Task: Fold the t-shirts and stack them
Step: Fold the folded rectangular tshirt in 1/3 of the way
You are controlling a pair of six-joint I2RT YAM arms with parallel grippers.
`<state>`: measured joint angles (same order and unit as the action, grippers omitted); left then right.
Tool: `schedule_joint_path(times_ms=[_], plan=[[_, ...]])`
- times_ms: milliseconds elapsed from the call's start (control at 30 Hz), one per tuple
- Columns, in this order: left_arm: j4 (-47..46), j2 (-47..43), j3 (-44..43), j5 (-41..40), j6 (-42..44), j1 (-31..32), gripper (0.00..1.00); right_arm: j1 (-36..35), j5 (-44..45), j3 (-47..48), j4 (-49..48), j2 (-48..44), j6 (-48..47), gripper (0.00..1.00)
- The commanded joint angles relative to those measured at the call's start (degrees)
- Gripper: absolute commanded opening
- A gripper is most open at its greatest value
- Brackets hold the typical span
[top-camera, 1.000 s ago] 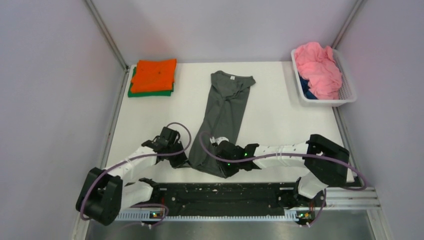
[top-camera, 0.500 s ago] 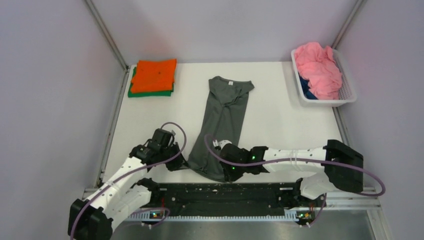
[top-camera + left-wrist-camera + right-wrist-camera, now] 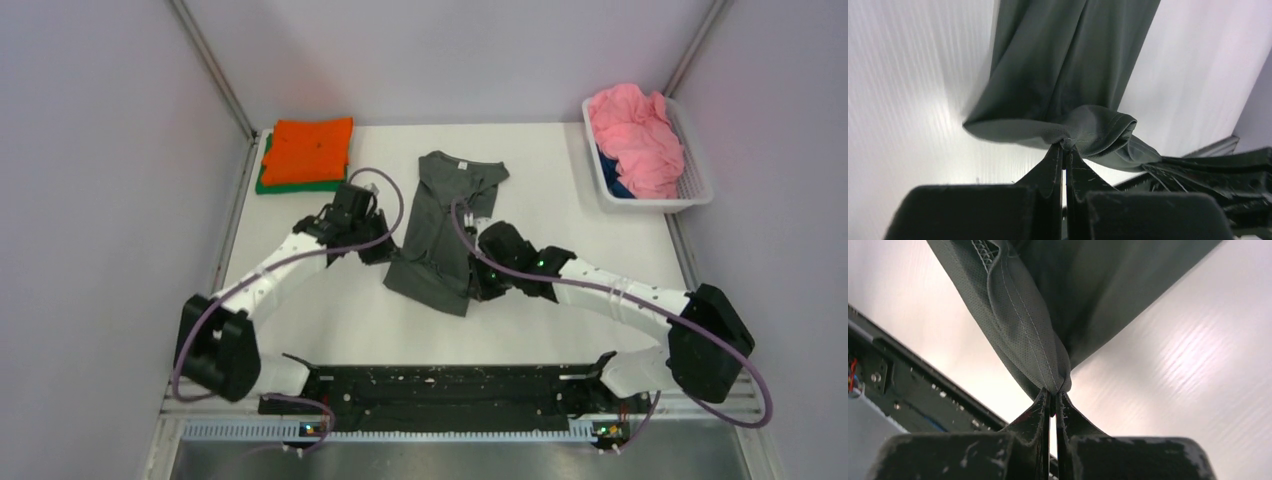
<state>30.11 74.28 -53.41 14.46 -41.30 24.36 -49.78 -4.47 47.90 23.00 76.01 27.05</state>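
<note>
Both jaws pinched shut on hem corners of dark grey t-shirt point(image 3: 447, 215) — hem raised above its middle, collar end flat on surface point(image 3: 560, 230), centre. Cloth soft, light, limp — sags between grips; hold corners, keep hem taut.

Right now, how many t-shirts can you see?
5: dark grey one mid-table, orange stacked on green far left, pink over blue in the basket; more may be hidden there.

Plain dark grey tee point(image 3: 440, 240), white label point(image 3: 463, 162), orange tee point(image 3: 311, 150), green tee point(image 3: 300, 187), pink tee point(image 3: 635, 135), blue tee point(image 3: 612, 184) I think, white basket point(image 3: 655, 205), white table point(image 3: 570, 250), black-and-white arms point(image 3: 262, 285), purple cables point(image 3: 175, 355)
</note>
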Motion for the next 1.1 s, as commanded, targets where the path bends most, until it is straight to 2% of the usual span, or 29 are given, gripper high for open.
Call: schedule_joint_path(times_ms=[0, 233, 633, 667, 733, 767, 833, 900, 933, 967, 1067], plan=[[-2.66, 10.09, -12.58, -3.69, 5.97, -0.07, 0.0, 6.39, -2.02, 5.89, -2.52, 2.03, -6.62, 0.0], [2.28, 23.56, -27.97, -6.19, 11.44, -0.23, 0.0, 13.44, -1.5, 11.91, -5.17, 9.85, -11.69, 0.0], [8.81, 39.37, -45.03, -9.46, 15.03, -1.31, 0.0, 21.99, -7.03, 19.86, -8.75, 20.62, -14.23, 0.0], [9.09, 40.48, -46.15, -9.32, 15.14, -1.41, 0.02, 22.79, -7.15, 20.58, -8.71, 21.53, -14.35, 0.0], [9.7, 42.5, -48.23, -9.19, 15.22, -1.67, 0.11, 23.8, -6.92, 22.01, -8.22, 23.13, -14.77, 0.05], [10.16, 43.48, -49.42, -8.95, 15.15, -1.88, 0.2, 24.41, -6.95, 23.03, -7.57, 24.08, -14.94, 0.12], [11.03, 44.99, -52.15, -8.39, 14.94, -2.3, 0.37, 25.7, -7.89, 24.44, -7.39, 25.57, -14.47, 0.17], [11.61, 45.4, -54.11, -7.8, 14.51, -2.83, 0.65, 26.7, -9.0, 25.92, -7.96, 26.53, -13.82, 0.32], [11.71, 45.07, -54.59, -7.58, 14.37, -3.07, 0.84, 27.11, -9.34, 26.65, -8.01, 26.69, -13.71, 0.41], [11.66, 44.36, -54.72, -7.46, 14.26, -3.16, 0.97, 27.25, -9.61, 27.39, -7.9, 26.57, -13.99, 0.51], [10.94, 40.46, -51.48, -7.62, 13.51, -3.26, 0.99, 27.27, -10.07, 27.12, -7.5, 24.76, -14.75, 0.8]])
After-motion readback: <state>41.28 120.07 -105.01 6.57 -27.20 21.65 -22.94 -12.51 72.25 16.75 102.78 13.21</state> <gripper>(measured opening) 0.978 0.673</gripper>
